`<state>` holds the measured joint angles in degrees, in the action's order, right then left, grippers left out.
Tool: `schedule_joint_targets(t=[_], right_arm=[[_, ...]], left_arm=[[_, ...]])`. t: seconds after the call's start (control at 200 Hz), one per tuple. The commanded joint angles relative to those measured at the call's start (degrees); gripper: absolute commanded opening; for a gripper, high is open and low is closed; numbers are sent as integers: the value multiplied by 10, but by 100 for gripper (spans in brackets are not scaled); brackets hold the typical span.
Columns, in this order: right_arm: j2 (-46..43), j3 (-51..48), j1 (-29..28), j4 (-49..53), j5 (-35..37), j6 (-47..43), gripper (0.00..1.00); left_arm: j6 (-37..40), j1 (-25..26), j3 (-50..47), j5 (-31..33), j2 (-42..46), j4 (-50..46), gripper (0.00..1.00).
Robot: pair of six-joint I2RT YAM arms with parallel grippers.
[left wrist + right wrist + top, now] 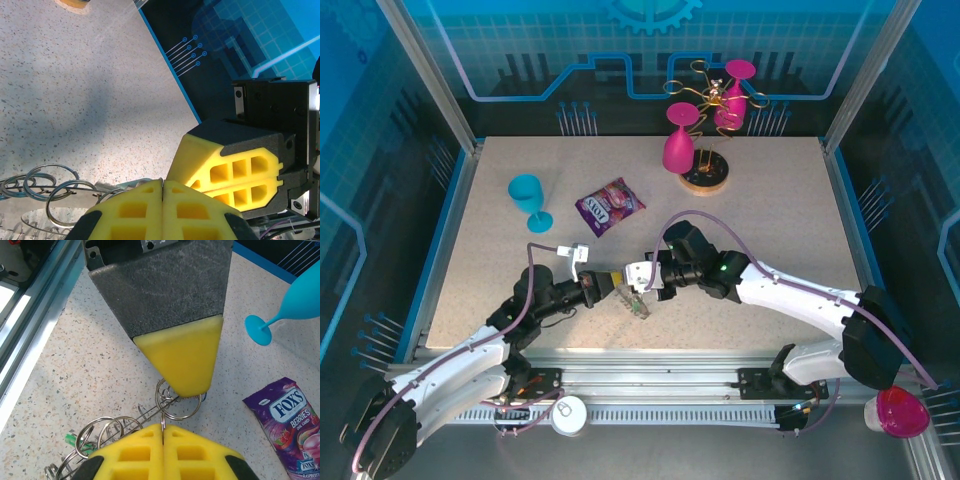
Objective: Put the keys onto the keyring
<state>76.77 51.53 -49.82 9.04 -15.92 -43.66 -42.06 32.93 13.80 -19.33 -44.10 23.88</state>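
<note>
**A:** Wide view first: the table [770, 250], a flat beige slab, speckled and matte like stone.

**B:** At its far edge is the glass rack [705, 178], with a round wooden base and curly gold wire arms. Glossy pink glasses [678, 150] hang upside down from it.

**A:** To the left stands a smooth turquoise goblet [528, 197], and beside it a crinkly purple snack packet [610, 206] lies flat.

**B:** Near-centre now. The left gripper [162, 189] has blocky yellow pads with a honeycomb pattern, pressed flat together. A thin wire loop of the keyring [637, 303] runs into the seam.

**A:** The right gripper [163, 432] meets it tip to tip, pads squeezed together too, nipping a shiny round loop.

**B:** The keyring fans out under both tips, on the near side of the packet, as slim overlapping steel circles.

**A:** Tucked among them is a speck of a green key [70, 439].
</note>
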Motion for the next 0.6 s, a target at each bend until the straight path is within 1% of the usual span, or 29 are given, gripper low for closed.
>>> schedule_joint_targets(t=[0.0, 0.13, 0.335, 0.53, 0.595], right_arm=[[4, 11, 4, 3, -21, 13, 0], [7, 13, 4, 6, -27, 19, 0], [8, 21, 11, 24, -63, 30, 0], [0, 22, 29, 13, -66, 62, 0], [0, 22, 32, 11, -47, 67, 0]], left_arm=[[4, -6, 11, 3, 10, 26, 0], [5, -5, 11, 3, 9, 34, 0], [19, -4, 6, 10, 9, 44, 0], [41, -3, -6, 11, 21, 57, 0], [47, -3, -10, 15, 26, 59, 0]])
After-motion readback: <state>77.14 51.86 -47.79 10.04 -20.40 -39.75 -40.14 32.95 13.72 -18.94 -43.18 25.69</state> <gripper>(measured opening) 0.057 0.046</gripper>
